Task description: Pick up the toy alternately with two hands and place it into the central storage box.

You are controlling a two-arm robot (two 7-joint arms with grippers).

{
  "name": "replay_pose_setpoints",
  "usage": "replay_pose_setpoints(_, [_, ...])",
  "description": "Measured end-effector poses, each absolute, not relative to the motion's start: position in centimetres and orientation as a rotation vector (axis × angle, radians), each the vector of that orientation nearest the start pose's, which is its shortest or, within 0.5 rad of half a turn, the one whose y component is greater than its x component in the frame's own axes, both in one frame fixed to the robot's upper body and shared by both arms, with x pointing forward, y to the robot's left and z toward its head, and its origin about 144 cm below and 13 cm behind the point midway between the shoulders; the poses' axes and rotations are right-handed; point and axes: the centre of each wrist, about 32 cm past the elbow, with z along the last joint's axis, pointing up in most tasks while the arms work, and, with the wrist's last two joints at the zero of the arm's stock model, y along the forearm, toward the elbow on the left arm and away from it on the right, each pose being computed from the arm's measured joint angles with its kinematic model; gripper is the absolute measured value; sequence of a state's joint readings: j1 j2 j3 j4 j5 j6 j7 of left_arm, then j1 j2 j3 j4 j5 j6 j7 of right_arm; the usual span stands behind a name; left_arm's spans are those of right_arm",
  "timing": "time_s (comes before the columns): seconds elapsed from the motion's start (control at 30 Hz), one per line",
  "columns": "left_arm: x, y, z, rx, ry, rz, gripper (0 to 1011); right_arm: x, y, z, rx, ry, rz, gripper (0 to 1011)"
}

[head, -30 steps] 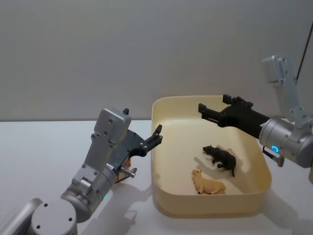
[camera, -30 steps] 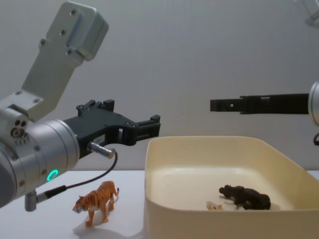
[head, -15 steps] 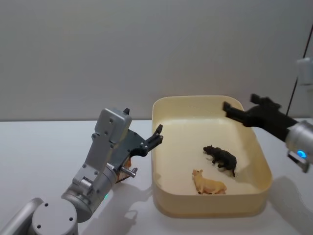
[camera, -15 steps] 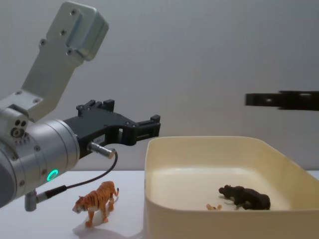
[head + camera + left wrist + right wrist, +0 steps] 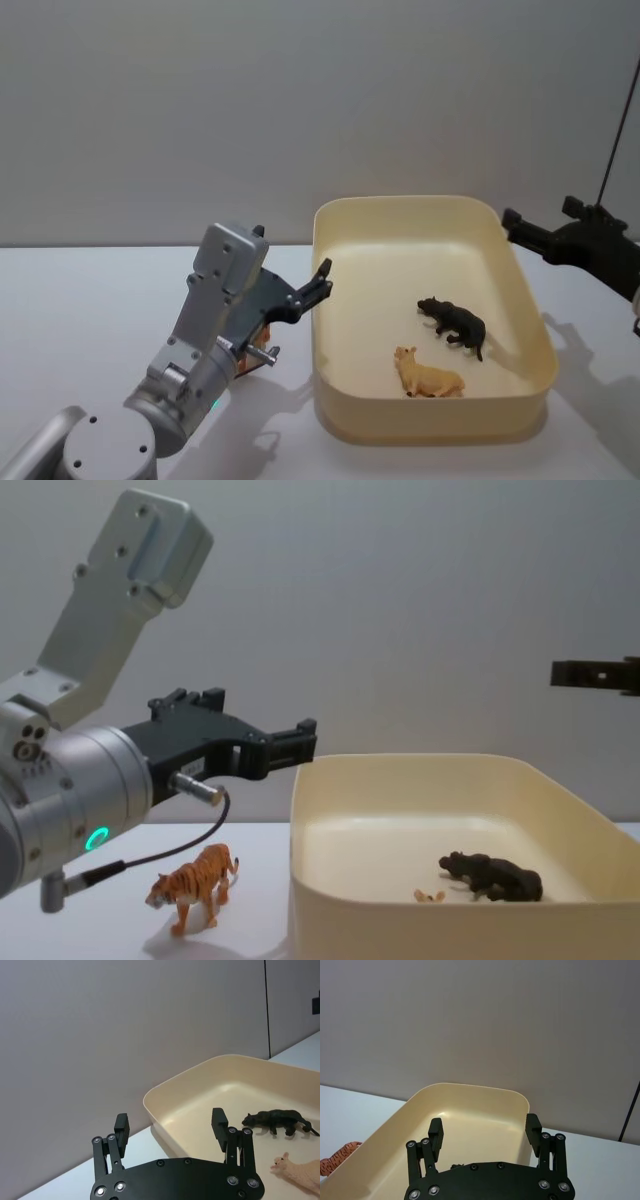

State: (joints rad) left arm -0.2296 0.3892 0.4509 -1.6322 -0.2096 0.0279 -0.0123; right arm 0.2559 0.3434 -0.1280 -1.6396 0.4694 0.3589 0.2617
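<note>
- Two toy animals lie inside the cream storage box (image 5: 400, 203): a black one (image 5: 455, 323) on the floor right of centre, and a tan one (image 5: 428, 375) nearer the front wall, close beside it but apart.
- One toy tiger (image 5: 195, 880) stands upright on the white table (image 5: 80, 300), outside the box, just off its left wall. From the head camera the left arm covers most of it.
- Left gripper (image 5: 300, 738): raised above the table, higher than the tiger, fingertips pointing at the box's left wall and close to its rim. Jaws apart with nothing between them, confirmed in the left wrist view (image 5: 170, 1120). A green ring light glows on the silver arm behind it.
- Right gripper (image 5: 515, 225): in the air outside the box's right rim, near the far right corner; in the chest view it sits well above rim height (image 5: 560, 673). Jaws apart, nothing held, per the right wrist view (image 5: 485, 1125), which looks down the length of the box.
- Neither gripper touches a toy or the box.
</note>
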Motion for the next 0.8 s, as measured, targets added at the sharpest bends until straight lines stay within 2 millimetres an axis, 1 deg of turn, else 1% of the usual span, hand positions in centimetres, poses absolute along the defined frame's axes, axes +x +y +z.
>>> replay_pose_setpoints(0.3, [48.3, 21.0, 120.0, 0.107, -0.18, 1.122, 1001, 51.1, -28.6, 125.4, 0.015, 0.13, -1.145, 1001])
replay_pose_setpoints(0.6, [47.5, 23.2, 118.8, 0.145, -0.053, 1.105, 1001, 50.9, -28.8, 125.5, 0.018, 0.13, -1.152, 1001])
replay_pose_setpoints(0.63, [47.5, 23.2, 118.8, 0.145, -0.053, 1.105, 1001, 50.9, -28.8, 125.5, 0.018, 0.13, -1.152, 1001])
replay_pose_setpoints(0.8, [47.2, 24.6, 117.8, 0.153, 0.008, 1.104, 1001, 50.8, -28.9, 125.5, 0.019, 0.13, -1.155, 1001])
